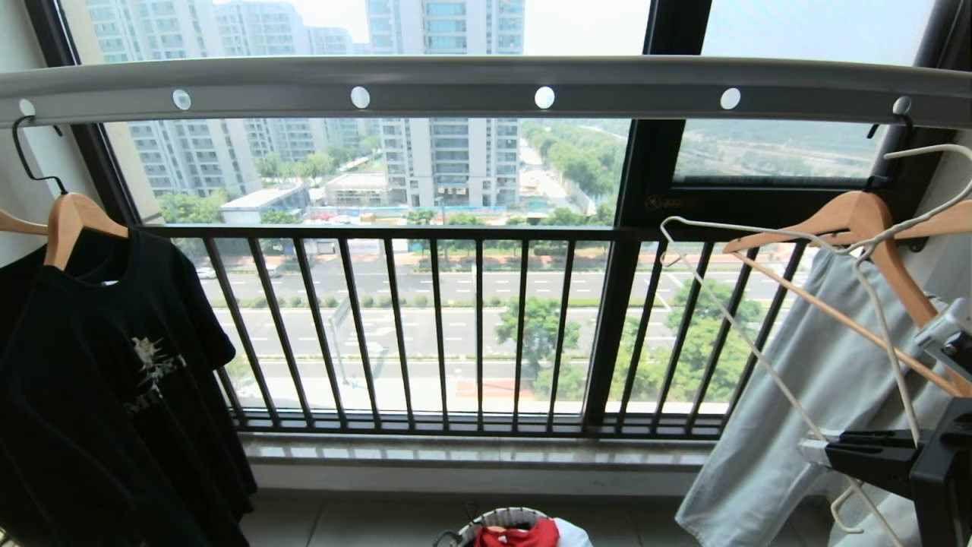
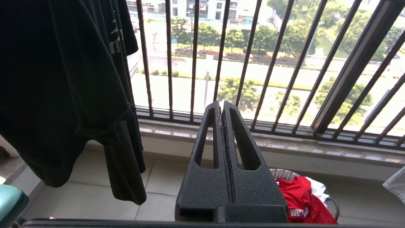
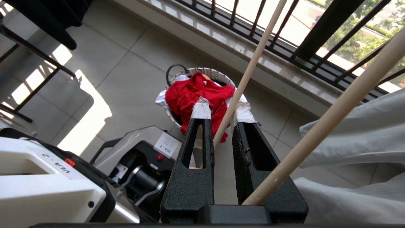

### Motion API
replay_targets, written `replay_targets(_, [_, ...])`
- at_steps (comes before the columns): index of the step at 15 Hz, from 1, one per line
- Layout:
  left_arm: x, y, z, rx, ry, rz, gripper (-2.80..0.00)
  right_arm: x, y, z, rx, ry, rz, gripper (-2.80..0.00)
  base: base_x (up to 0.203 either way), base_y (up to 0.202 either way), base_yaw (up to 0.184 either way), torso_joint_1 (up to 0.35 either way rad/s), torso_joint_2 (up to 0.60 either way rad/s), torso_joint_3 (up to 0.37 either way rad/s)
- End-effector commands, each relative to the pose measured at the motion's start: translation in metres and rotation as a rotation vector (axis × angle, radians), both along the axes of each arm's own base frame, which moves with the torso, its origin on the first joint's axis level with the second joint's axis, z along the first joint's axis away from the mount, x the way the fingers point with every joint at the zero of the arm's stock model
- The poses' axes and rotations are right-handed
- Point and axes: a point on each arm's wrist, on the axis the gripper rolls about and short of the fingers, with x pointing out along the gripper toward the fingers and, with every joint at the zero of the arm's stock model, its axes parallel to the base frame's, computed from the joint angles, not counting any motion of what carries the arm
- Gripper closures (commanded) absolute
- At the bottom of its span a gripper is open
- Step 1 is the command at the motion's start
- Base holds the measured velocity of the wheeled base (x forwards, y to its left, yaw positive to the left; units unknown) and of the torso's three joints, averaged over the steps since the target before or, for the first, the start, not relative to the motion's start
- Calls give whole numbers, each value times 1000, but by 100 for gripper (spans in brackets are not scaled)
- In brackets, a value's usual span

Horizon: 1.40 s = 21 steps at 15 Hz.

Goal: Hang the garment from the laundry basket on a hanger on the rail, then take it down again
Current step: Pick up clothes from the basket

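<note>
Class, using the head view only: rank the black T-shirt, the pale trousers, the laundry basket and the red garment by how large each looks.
1. black T-shirt
2. pale trousers, close behind; both run off the frame's edge, so the true order is unsure
3. laundry basket, cut off at the bottom
4. red garment, only a scrap showing

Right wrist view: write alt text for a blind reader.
The black right gripper grips a thin white wire hanger above a red T-shirt heaped in a small round woven basket on the tiled floor. The hanger's nearer side looks thicker, and pale grey-green trousers hang alongside.
</note>
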Motion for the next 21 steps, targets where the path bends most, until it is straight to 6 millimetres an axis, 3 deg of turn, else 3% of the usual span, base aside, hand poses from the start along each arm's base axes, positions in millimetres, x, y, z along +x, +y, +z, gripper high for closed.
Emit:
replay_targets(1, [0,0,0,-1,-1,1,0,2,1,-5,2,26,15,0,0,0,0,0,0,0])
replay_targets(7, [0,0,0,-1,-1,1,0,11,5,-12,0,46,76,0,0,0,0,0,0,0])
replay_targets(21, [0,0,0,-1,2,1,0,11,5,-11,-3,43,79,0,0,0,0,0,0,0])
